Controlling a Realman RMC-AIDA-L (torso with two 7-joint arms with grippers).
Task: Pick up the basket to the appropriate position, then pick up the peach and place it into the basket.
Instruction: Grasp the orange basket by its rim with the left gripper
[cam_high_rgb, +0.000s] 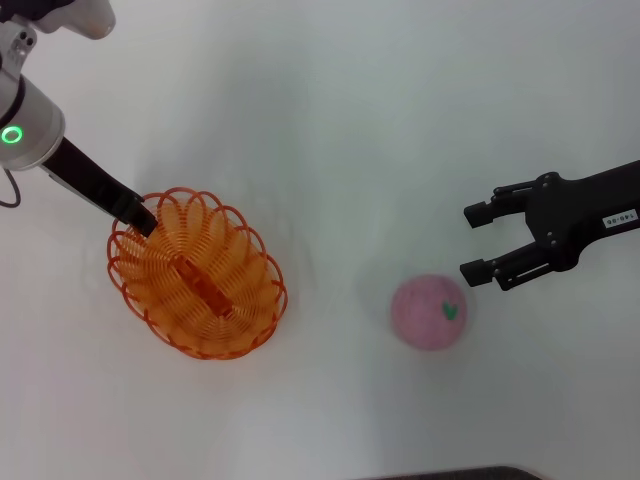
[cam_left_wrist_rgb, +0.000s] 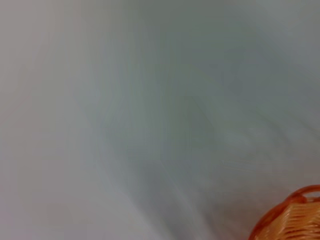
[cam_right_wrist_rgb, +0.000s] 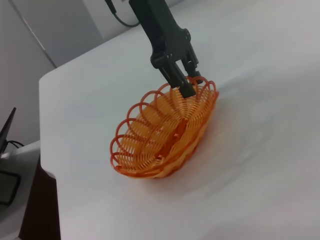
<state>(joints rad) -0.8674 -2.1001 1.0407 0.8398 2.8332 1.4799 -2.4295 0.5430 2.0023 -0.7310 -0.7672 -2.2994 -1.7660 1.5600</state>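
Note:
The orange wire basket (cam_high_rgb: 197, 275) sits on the white table at the left in the head view. My left gripper (cam_high_rgb: 140, 216) is at its far-left rim, fingers closing over the scalloped edge. The right wrist view shows the basket (cam_right_wrist_rgb: 160, 135) with the left gripper (cam_right_wrist_rgb: 186, 84) closing on its rim. A bit of the basket rim (cam_left_wrist_rgb: 292, 220) shows in the left wrist view. The pink peach (cam_high_rgb: 430, 312) with a green leaf mark lies on the table to the right. My right gripper (cam_high_rgb: 478, 241) is open and empty, just beyond and to the right of the peach.
The white table (cam_high_rgb: 330, 120) spreads all around. Its edge and corner (cam_right_wrist_rgb: 47, 150) show in the right wrist view, with dark equipment (cam_right_wrist_rgb: 7, 180) beyond it. A dark strip (cam_high_rgb: 450, 473) runs along the near edge in the head view.

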